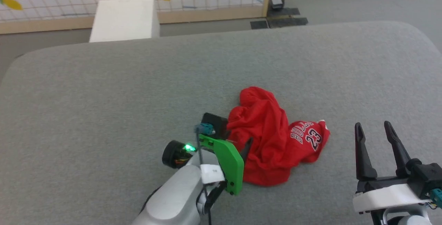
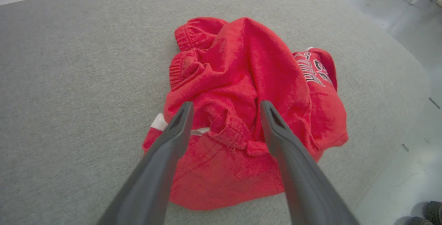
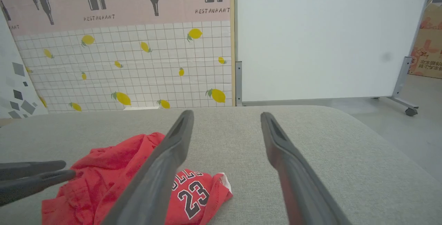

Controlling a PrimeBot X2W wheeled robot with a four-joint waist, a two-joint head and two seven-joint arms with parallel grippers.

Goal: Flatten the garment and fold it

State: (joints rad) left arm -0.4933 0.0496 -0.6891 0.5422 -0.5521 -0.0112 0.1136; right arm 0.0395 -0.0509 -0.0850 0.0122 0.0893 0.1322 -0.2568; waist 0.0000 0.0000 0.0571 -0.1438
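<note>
Nothing of the job is done yet, by my read: the garment [image 1: 276, 138] lies in a crumpled red heap on the grey table [image 1: 103, 97], not flattened and with no fold made. Your left pincer [image 2: 226, 109] hangs at the heap's near edge, fingers spread wide and empty, with cloth between and just beyond the tips. Your right pincer [image 1: 374, 128] is spread and empty too, with the heap off to its left, so gripping, spreading flat and folding are all left.
</note>
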